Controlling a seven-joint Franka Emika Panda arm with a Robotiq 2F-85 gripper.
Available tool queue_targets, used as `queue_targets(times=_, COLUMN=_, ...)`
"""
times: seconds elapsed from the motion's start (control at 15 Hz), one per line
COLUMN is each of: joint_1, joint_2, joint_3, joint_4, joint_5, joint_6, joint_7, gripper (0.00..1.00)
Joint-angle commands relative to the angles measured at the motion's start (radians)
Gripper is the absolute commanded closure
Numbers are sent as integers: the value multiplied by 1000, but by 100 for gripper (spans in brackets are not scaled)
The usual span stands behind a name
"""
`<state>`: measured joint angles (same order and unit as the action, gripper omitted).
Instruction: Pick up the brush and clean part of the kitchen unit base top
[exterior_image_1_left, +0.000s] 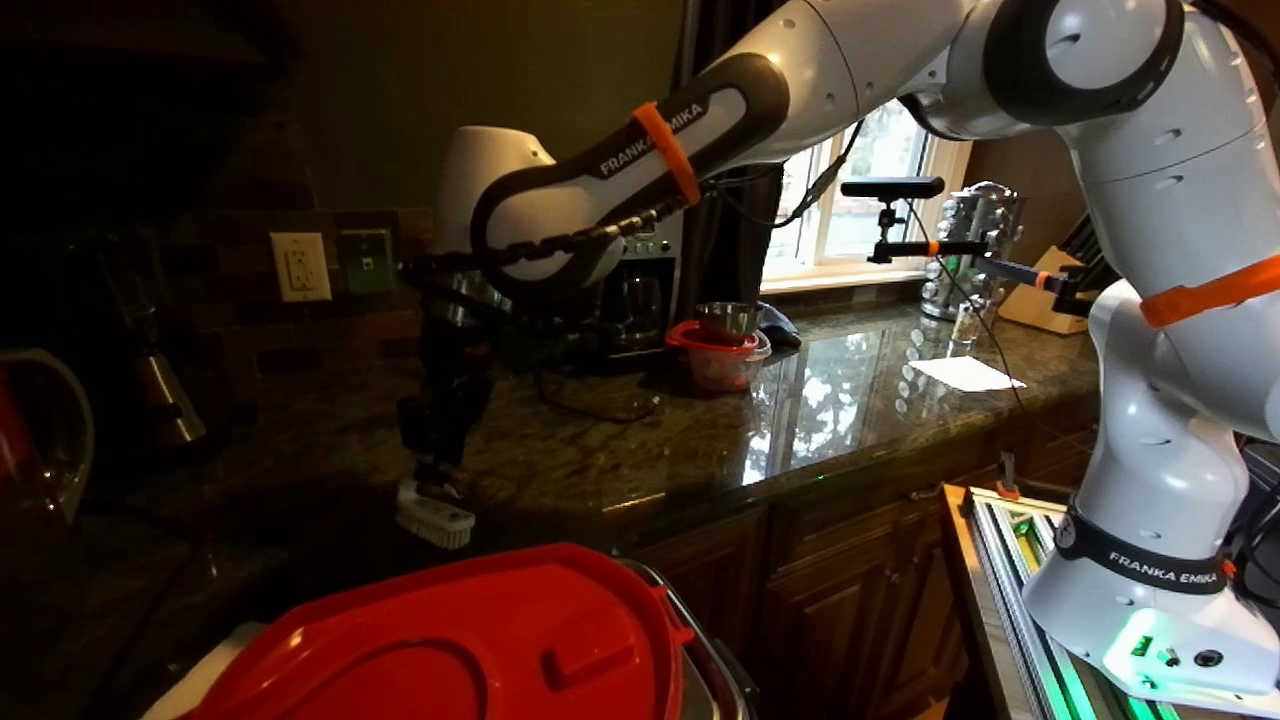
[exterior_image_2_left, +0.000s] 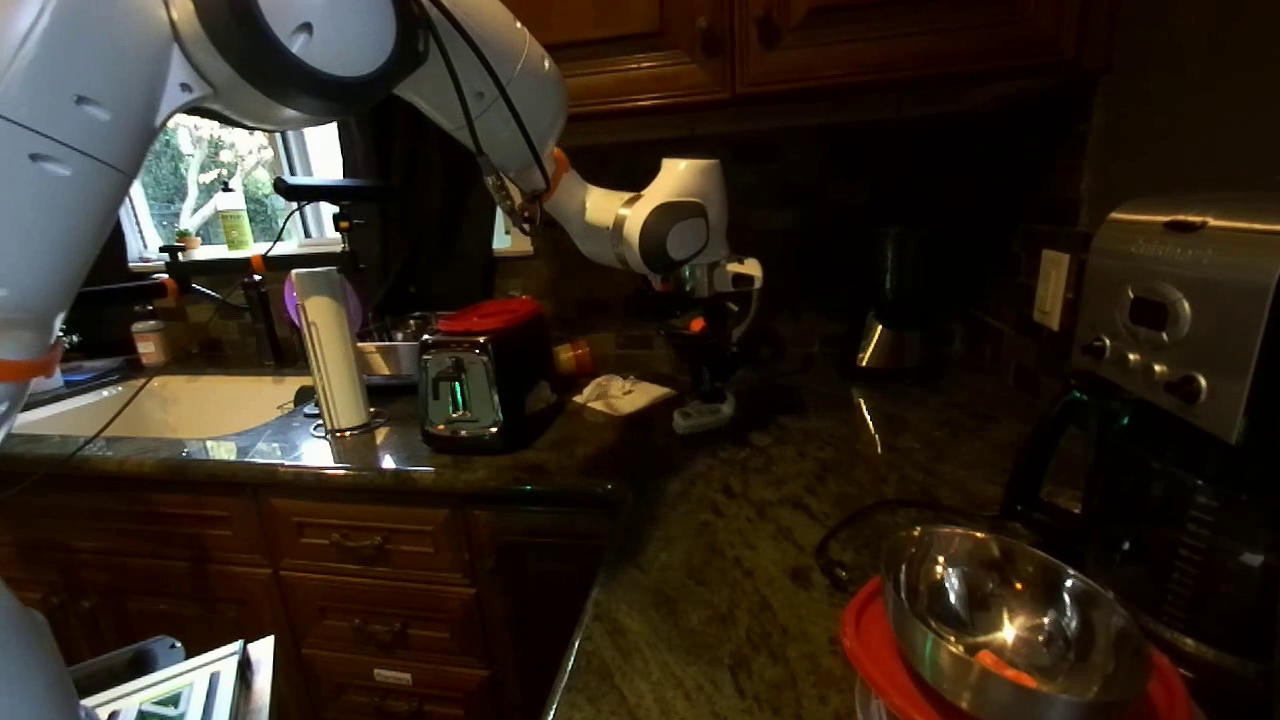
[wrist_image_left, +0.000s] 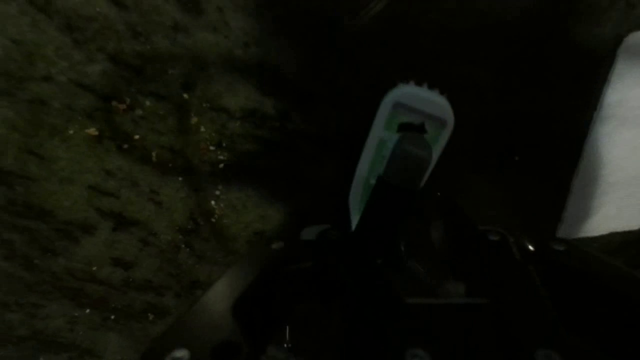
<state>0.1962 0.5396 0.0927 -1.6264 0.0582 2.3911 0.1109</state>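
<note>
Mostly whitish, the brush (exterior_image_1_left: 435, 518) shows green on top.

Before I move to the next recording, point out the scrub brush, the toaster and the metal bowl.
Scrub brush (exterior_image_1_left: 437, 517): in an exterior view, on its pale head.
Toaster (exterior_image_2_left: 476, 392): in an exterior view, on its front panel.
Metal bowl (exterior_image_2_left: 1022, 598): in an exterior view, on its inner wall.

In an exterior view I've got a toaster (exterior_image_2_left: 488, 388) left of centre, a coffee maker (exterior_image_2_left: 1170, 350) right, a steel bowl (exterior_image_2_left: 1050, 605) near right.
</note>
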Motion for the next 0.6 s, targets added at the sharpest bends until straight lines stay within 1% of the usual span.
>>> queue_targets(times=0.0, joint_1=53, joint_2=3, joint_3=-42, joint_4=-4, joint_5=-91, joint_6=-35, joint_7=97, gripper=22)
queue_targets(times=0.07, joint_1=53, joint_2=3, joint_3=-38, joint_4=-5, joint_5=-89, joint_6=-26, joint_7=103, gripper=15)
queue_targets(times=0.13, joint_1=43, joint_2=-3, joint_3=-24, joint_4=-13, joint_5=-64, joint_6=1, joint_7=106, gripper=6)
queue_targets(times=0.2, joint_1=17, joint_2=-12, joint_3=11, joint_4=-22, joint_5=-8, joint_6=28, joint_7=76, gripper=1)
queue_targets(times=0.33, joint_1=-40, joint_2=-33, joint_3=88, joint_4=-45, joint_5=122, joint_6=75, joint_7=-11, gripper=0)
queue_targets(times=0.4, joint_1=11, joint_2=2, joint_3=25, joint_4=2, joint_5=35, joint_6=35, joint_7=51, gripper=3)
queue_targets(times=0.47, joint_1=-3, joint_2=-2, joint_3=47, joint_4=2, joint_5=74, joint_6=47, joint_7=26, gripper=0)
queue_targets(times=0.53, joint_1=-11, joint_2=-6, joint_3=59, joint_4=2, joint_5=91, joint_6=51, joint_7=17, gripper=0)
